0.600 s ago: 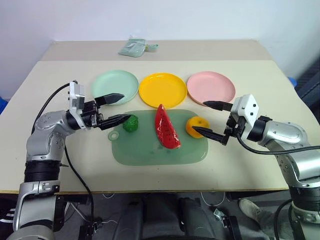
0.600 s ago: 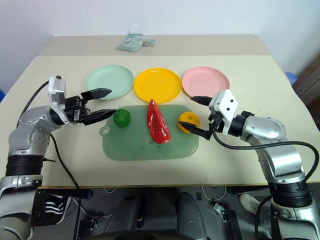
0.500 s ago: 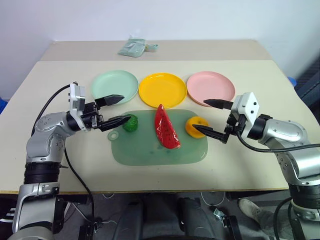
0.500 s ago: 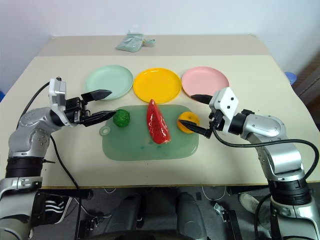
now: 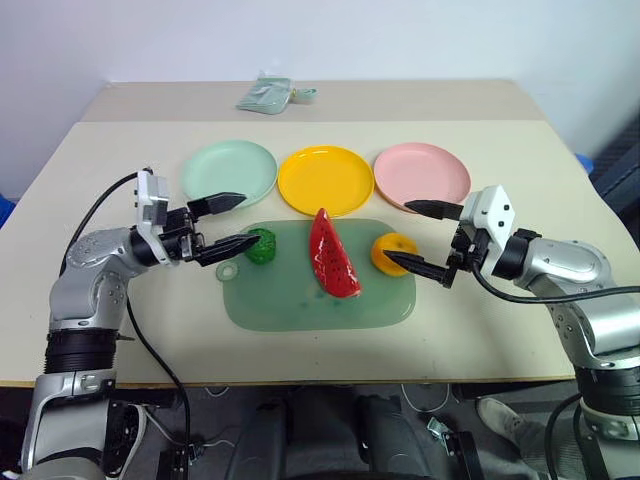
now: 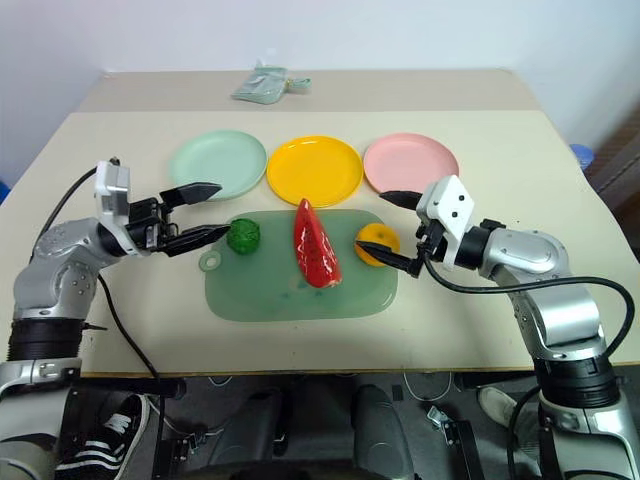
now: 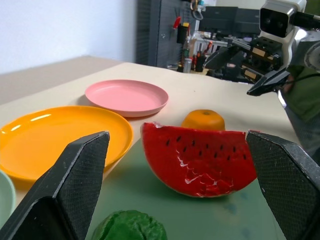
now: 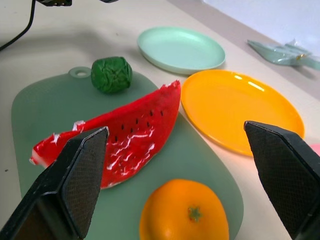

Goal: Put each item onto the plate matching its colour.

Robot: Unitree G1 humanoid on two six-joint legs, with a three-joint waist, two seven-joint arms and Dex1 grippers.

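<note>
A bumpy dark green ball, a red watermelon wedge and an orange fruit lie on a translucent green mat. Behind the mat stand a mint green plate, a yellow plate and a pink plate, all bare. My left gripper is open just left of the green ball, with its near fingertip close beside it. My right gripper is open, its fingers pointing left, well above the height of the orange fruit.
A small pale green pouch lies at the far edge of the beige table. A cable runs from the left wrist down past the table's front-left edge.
</note>
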